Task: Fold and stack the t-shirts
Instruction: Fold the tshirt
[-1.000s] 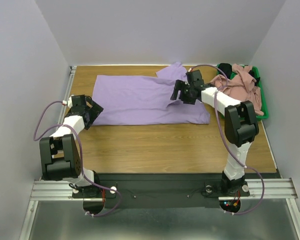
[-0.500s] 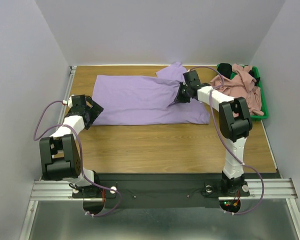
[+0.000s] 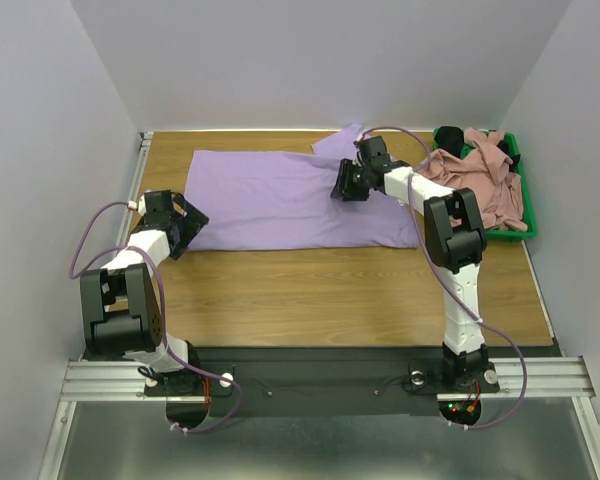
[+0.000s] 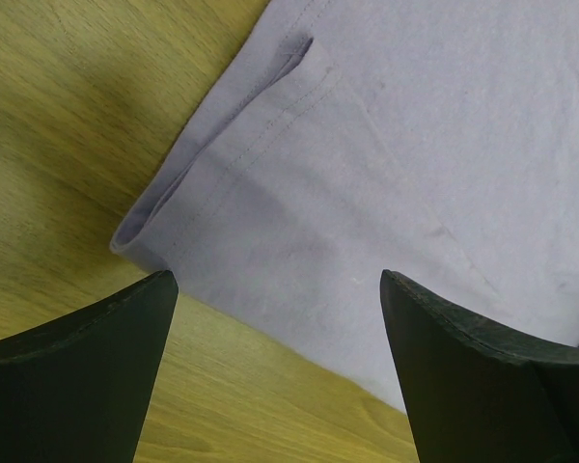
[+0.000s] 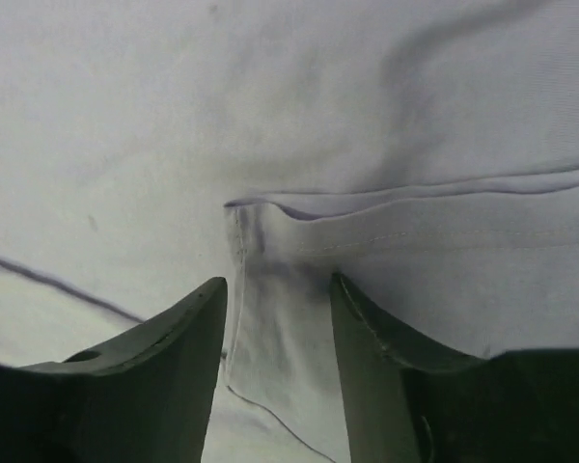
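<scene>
The lavender t-shirt [image 3: 270,200] lies spread flat across the back of the table, one sleeve pointing to the back edge. My left gripper [image 3: 185,222] is open just off the shirt's near left corner; in the left wrist view [image 4: 280,280] its jaws straddle the hemmed corner of the shirt [image 4: 386,145] and bare wood. My right gripper [image 3: 342,185] is low on the shirt by that sleeve, and its jaws are half open astride a raised fold of the shirt [image 5: 270,116] below a stitched hem, seen in the right wrist view [image 5: 280,285]. The pink t-shirt [image 3: 480,170] and the black t-shirt [image 3: 450,135] lie crumpled in the bin.
The green plastic bin [image 3: 525,225] stands at the back right corner, just right of the right arm. Grey walls close in the table on the left, back and right. Bare wooden table [image 3: 330,290] lies between the shirt and the arm bases.
My right gripper has moved left and a little toward the back across the shirt, and its arm has stretched out. The left arm has not moved.
</scene>
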You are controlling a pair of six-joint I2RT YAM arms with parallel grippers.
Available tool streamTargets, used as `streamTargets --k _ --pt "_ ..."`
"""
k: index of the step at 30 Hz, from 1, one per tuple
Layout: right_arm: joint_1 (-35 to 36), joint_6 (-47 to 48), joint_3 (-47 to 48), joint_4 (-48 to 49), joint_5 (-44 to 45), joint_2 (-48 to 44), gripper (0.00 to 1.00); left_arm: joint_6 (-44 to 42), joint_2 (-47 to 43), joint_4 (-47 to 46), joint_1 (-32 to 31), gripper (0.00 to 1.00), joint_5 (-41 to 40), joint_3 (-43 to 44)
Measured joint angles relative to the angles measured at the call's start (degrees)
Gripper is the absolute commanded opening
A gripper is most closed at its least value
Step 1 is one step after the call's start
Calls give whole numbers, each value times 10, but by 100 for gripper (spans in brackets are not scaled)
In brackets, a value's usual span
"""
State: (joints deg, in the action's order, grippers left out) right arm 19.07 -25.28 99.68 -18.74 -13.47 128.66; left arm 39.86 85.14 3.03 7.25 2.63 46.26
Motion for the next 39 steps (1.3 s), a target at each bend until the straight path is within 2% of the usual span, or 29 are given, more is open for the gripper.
streamTargets --k 1,2,3,9,19,23,28,34,39 --pt "0 3 0 -1 -8 2 73 0 0 0 0 99 2 0" --pt "2 8 0 -2 -16 3 79 0 0 0 0 98 3 0" --pt "2 14 0 0 -22 3 99 0 0 0 0 98 5 1" --pt "5 29 -16 0 -31 -30 100 0 -1 -1 -1 98 17 4" --pt "1 -5 -247 9 108 -262 100 0 23 -11 -45 98 30 62" --pt "-16 -19 -297 11 140 -261 100 0 82 -27 -53 98 43 97" --pt "-29 -29 -335 13 162 -245 100 0 137 -35 -53 98 50 100" --pt "-29 -63 -402 64 170 -285 100 1 107 -94 -52 98 50 41" --pt "-24 -94 -507 90 167 -372 100 6 56 -122 -52 98 47 -26"
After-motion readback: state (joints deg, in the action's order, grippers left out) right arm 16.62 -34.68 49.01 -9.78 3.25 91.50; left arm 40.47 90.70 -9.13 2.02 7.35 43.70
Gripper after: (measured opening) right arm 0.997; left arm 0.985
